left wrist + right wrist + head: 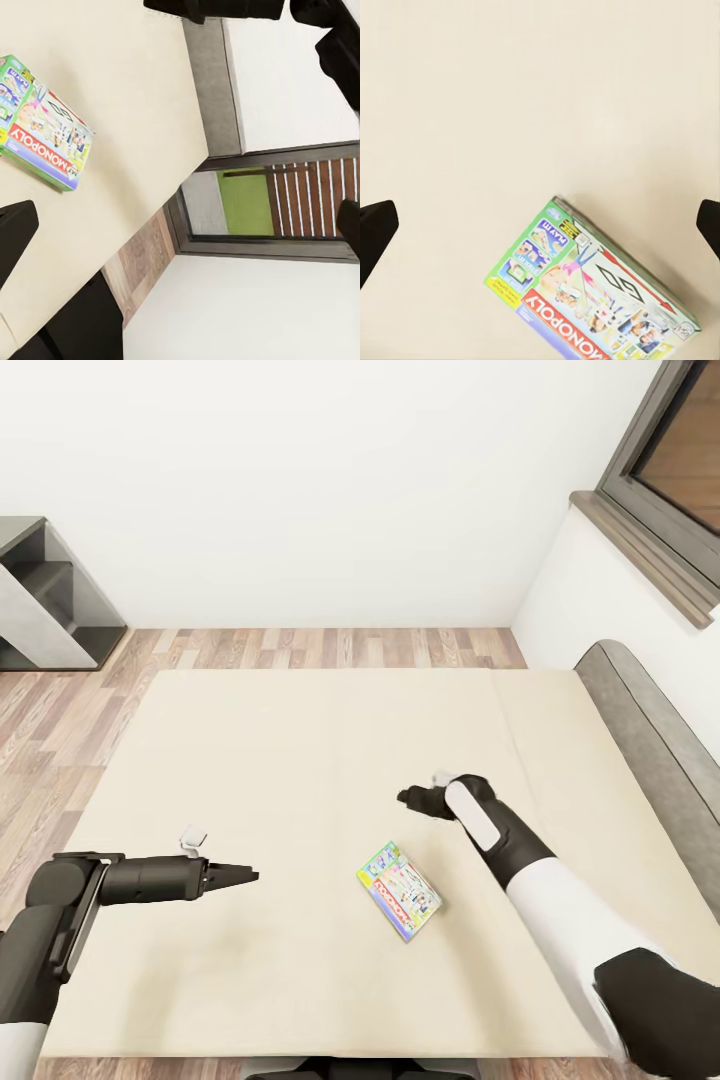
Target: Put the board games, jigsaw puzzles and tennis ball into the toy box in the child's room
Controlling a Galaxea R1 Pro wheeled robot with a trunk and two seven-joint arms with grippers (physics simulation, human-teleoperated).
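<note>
Claws first: the right claw [418, 797] hangs above the middle of the bed [300, 760], its dark fingers spread apart with nothing between them; in the right wrist view the two fingertips [376, 232] sit at opposite edges with bare mattress between. The left claw [240, 876] reaches out level over the near left part of the bed, and its slim fingers lie so close together in the head view that I cannot tell whether they are parted, though nothing is held in them. Between the two claws, and nearer the right one, the Monopoly box [399, 890] lies flat on the beige mattress, turned at an angle, touched by neither claw. Its red MONOPOLY banner reads clearly in both wrist views [43, 135] [592, 296]. Beyond the mattress, a grey padded frame [650, 720] runs along the bed's right side. Wood-plank floor [330, 648] shows past the far edge, a grey shelf unit [45, 600] stands at the far left against the white wall, and a dark-framed window [670, 470] sits at the upper right.
</note>
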